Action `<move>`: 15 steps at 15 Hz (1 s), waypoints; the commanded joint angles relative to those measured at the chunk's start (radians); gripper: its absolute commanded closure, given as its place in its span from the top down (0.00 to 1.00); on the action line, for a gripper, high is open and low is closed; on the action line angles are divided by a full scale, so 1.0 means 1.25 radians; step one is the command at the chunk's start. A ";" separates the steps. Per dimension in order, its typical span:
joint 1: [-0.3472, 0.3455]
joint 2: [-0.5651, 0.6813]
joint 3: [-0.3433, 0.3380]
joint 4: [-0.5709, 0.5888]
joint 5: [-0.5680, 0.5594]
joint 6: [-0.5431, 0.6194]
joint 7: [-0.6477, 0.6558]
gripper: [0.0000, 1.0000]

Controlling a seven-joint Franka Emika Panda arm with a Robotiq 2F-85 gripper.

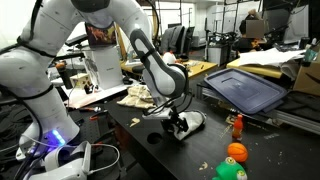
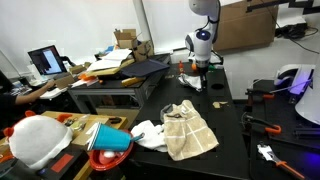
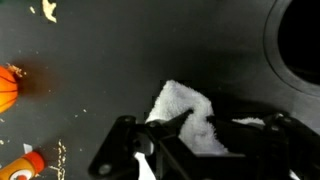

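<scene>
My gripper (image 1: 177, 127) is down at the black table top (image 1: 150, 155), right at a white fluffy cloth (image 1: 194, 121). In the wrist view the cloth (image 3: 185, 105) lies bunched between my two fingers (image 3: 228, 120), which are nearly closed on it; the left fingertip touches the cloth. In an exterior view the gripper (image 2: 197, 76) is at the far end of the table. An orange ball (image 3: 8, 88) and an orange bottle (image 3: 25, 165) lie off to one side.
The orange ball (image 1: 236, 152), a green object (image 1: 230, 171) and the orange bottle (image 1: 238, 125) stand close by. A dark tray (image 1: 245, 88) sits behind. A beige towel (image 2: 188, 130) and another white cloth (image 2: 148, 133) lie mid-table. A dark round rim (image 3: 300, 40) is near.
</scene>
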 commanded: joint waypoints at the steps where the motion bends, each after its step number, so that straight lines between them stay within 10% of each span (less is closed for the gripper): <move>1: 0.034 0.042 -0.033 0.030 -0.011 0.000 0.102 0.01; 11: 0.051 0.034 -0.058 0.023 -0.018 -0.001 0.232 0.00; 12: 0.052 0.034 -0.057 0.018 -0.022 0.000 0.243 0.25; 15: 0.061 0.038 -0.066 0.027 -0.021 0.004 0.256 0.40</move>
